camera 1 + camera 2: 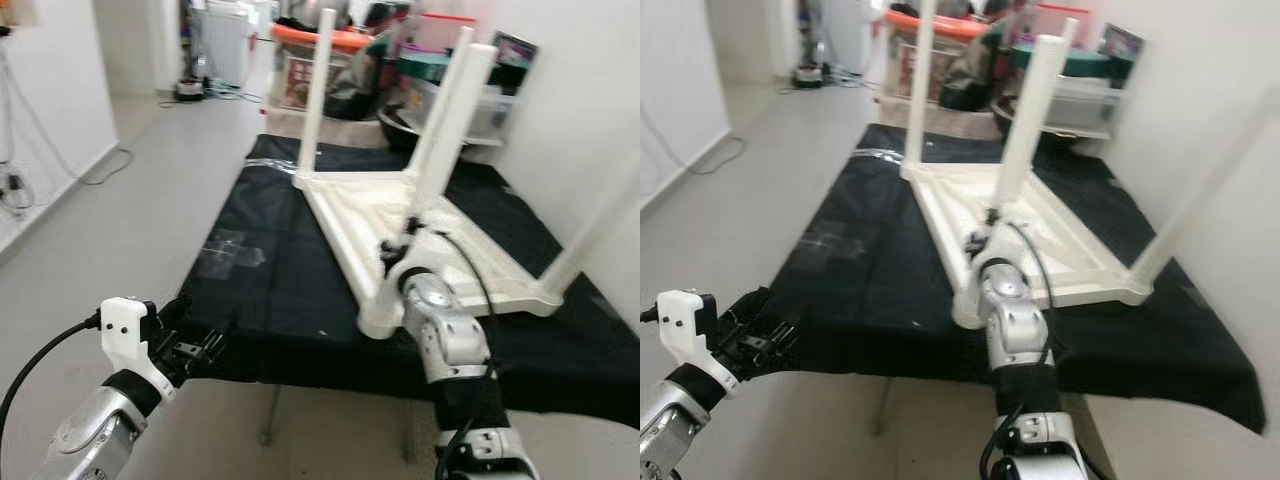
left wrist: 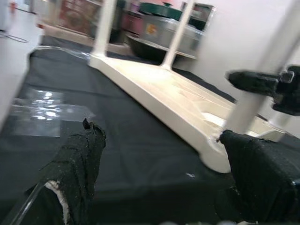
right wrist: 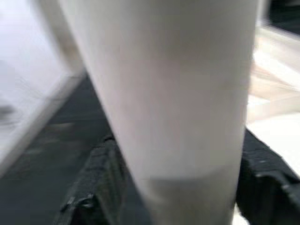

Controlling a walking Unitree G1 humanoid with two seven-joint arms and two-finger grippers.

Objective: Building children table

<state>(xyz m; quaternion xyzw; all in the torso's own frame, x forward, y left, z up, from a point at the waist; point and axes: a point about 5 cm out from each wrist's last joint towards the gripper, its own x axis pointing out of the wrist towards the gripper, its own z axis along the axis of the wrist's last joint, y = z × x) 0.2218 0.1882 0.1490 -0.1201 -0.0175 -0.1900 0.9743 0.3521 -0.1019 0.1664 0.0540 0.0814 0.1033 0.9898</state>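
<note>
So the white kids' table (image 1: pixel 420 235) is flipped upside down on the black-covered work table (image 1: pixel 270 300), sitting toward its right side with the legs sticking up. Right gripper (image 1: pixel 398 243) has its black fingers clamped around the near leg (image 1: pixel 445 125) down low (the wrist cam is mostly blurry white leg). Left gripper (image 1: pixel 195 345) hangs at the near-left edge, fingers spread apart, holding nothing.

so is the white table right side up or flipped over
Flipped over: the white table lies top-down on the black cloth, legs pointing up.
</note>
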